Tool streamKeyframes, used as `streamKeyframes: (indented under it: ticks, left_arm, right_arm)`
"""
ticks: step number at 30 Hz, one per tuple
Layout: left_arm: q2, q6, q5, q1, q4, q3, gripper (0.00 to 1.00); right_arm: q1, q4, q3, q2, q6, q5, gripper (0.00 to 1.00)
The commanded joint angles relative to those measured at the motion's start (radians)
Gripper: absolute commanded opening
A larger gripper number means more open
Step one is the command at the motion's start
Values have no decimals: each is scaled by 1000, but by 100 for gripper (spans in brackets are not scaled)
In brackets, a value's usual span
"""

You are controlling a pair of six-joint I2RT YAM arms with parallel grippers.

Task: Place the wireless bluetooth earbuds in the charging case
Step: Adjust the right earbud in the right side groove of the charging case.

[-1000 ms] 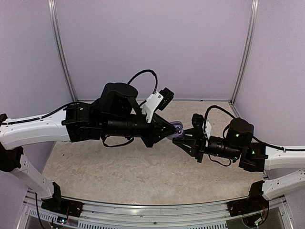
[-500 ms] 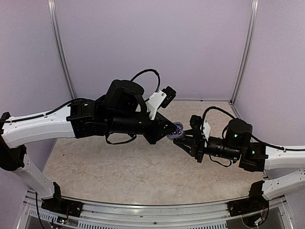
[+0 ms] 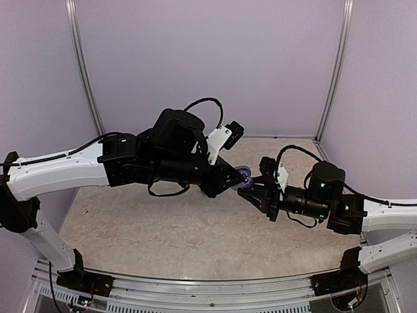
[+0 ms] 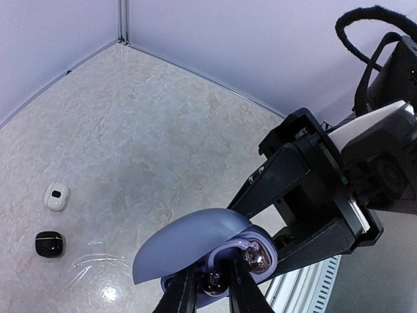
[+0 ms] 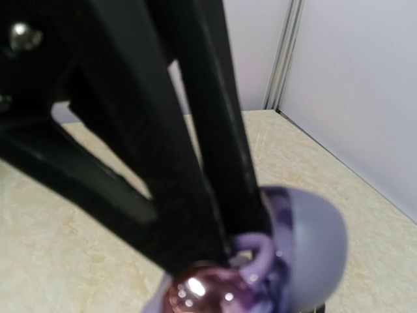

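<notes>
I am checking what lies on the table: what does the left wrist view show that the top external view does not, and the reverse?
Only the left wrist view: a small white case and a small black case lying apart on the table, and a shiny pinkish earbud inside the open lavender charging case. Only the top external view: most of the left arm and right arm with their bases. Both: that case held by the right fingers, with the left fingers at it.

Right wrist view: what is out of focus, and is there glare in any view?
Right wrist view: the left gripper's fingers and purple charging case are blurred close up, highlights on the pink earbud. Left wrist view: sharp, glare patch on the table. Top view: even light.
</notes>
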Motion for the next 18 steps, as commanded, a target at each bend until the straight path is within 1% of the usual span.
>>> streamKeyframes:
  ticks: [1,5,10,15,18]
  left_arm:
    - [27,-13,3,9,-24,35,20]
    - [36,-15,5,8,-27,39,15]
    - [30,-30,3,7,8,27,9]
    - [1,-60,-43,0,102,-13,1]
    - [-23,-82,-83,-10,187,-51,0]
  right_arm:
    - [13,8,34,-23,-11,-4,0]
    - [13,11,32,-25,-10,-3,0]
    - [13,24,24,-31,2,13,0]
    - [13,65,0,-37,50,47,0]
    - [13,114,-20,-38,89,57,0]
